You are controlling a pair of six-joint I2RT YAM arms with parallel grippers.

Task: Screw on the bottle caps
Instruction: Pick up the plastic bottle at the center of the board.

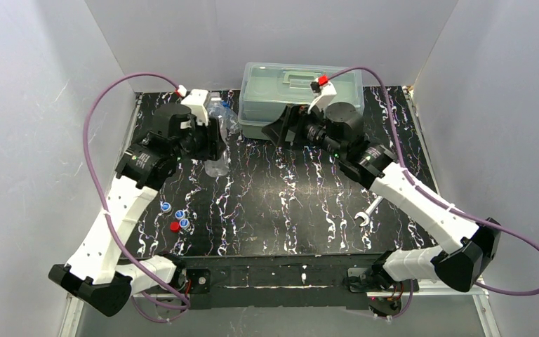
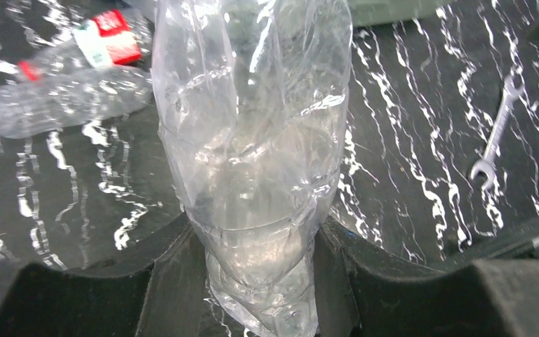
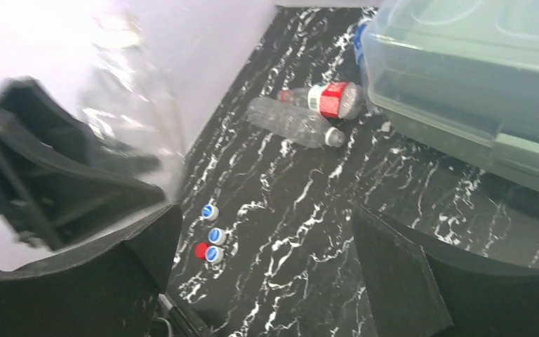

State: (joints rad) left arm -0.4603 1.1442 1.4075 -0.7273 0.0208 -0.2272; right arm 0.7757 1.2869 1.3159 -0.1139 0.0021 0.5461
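Table (image 1: 288,210): one, black top with white marble veining, glossy; streaks of glare across it in both wrist views.
Back wall (image 1: 267,35): plain pale grey panel, unmarked, standing at the table's far edge.
Left wall (image 1: 35,140) and right wall (image 1: 505,105): same pale panels, closing in both sides.
Rail (image 1: 486,309): light metal strip, at the near right corner.
Box (image 1: 267,91): translucent, lidded, against the back wall.
Wrench (image 1: 366,213): silver, flat on the table, right of centre.
Light: even, soft, few shadows.
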